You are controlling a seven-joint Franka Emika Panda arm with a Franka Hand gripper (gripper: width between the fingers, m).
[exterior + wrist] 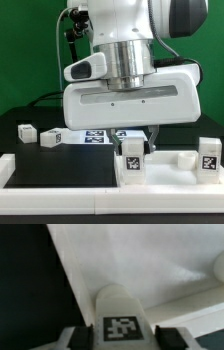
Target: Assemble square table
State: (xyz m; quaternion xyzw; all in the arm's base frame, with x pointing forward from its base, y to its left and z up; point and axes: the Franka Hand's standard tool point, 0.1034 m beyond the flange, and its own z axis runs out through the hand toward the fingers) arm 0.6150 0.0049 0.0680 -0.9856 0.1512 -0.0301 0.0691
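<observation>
- In the wrist view the gripper (122, 336) was pinching a white leg (122, 308). Its two fingers (75, 338) pressed against the leg's opposite sides.
- The leg's black-and-white tag faced the camera, and its rounded end pointed away from the wrist.
- Beyond the leg lay the pale, blurred surface of the square tabletop (150, 263), with a raised ridge showing across it. To one side of that lay the black table (25, 280).
- In the exterior view the arm's broad white hand hung low over the scene and the fingertips showed below it.
- The tabletop (90, 185) filled only the right side of the near part of the table.
- The held leg (132, 160) stood upright at the tabletop's near left corner, just under the hand, its tag facing the camera.
- A second tagged leg (208, 155) stood upright at the tabletop's near corner, on the exterior view's right.
- Two more legs (27, 130) (50, 138) lay loose on the black table, far back on the exterior view's left, near each other and well apart from the tabletop.
- The marker board (95, 137) lay flat between those loose legs and the held leg.
</observation>
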